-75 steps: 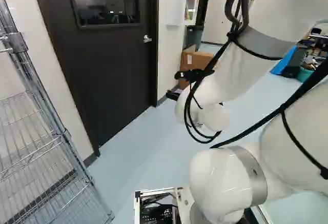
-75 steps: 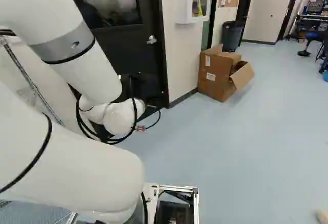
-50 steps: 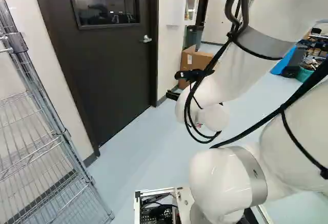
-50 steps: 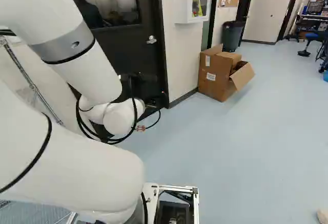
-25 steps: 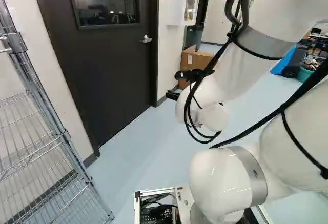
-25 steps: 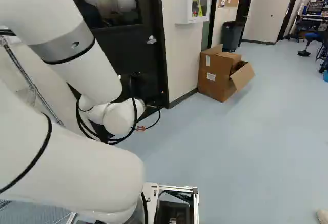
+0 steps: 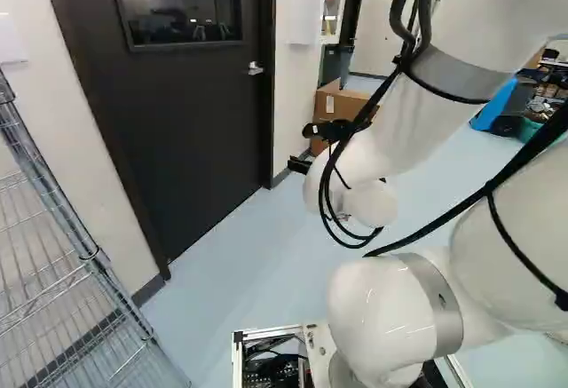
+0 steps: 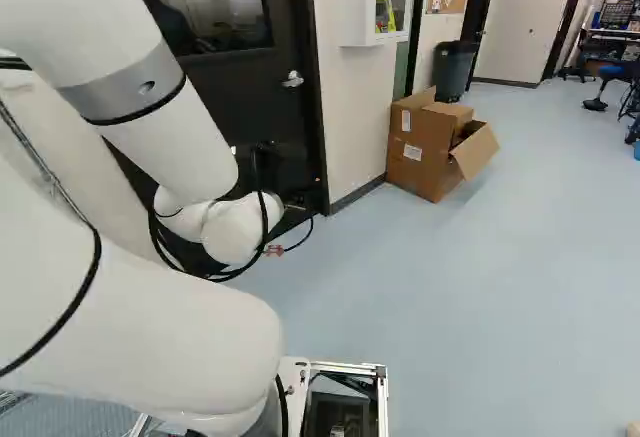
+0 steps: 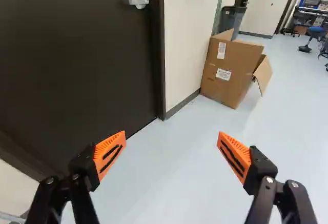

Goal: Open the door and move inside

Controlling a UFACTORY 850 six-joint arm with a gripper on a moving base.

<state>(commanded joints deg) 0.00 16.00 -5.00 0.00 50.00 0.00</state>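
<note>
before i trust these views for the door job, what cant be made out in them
- Room behind the door: its dark window shows mostly reflections in the left base view.
- Door's lower part: in the right base view, the arm and its cables cover much of it.
- Wire shelf: cut off by the left edge of the left base view.
- Inside of the cardboard box: its walls and flap hide it in the wrist view.

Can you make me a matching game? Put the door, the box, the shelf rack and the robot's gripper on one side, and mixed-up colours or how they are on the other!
1. door
2. box
3. shelf rack
4. gripper

A. silvery
B. fingertips wide apart
C. dark and shut
D. brown

Right pairs: 1-C, 2-D, 3-A, 4-B
</note>
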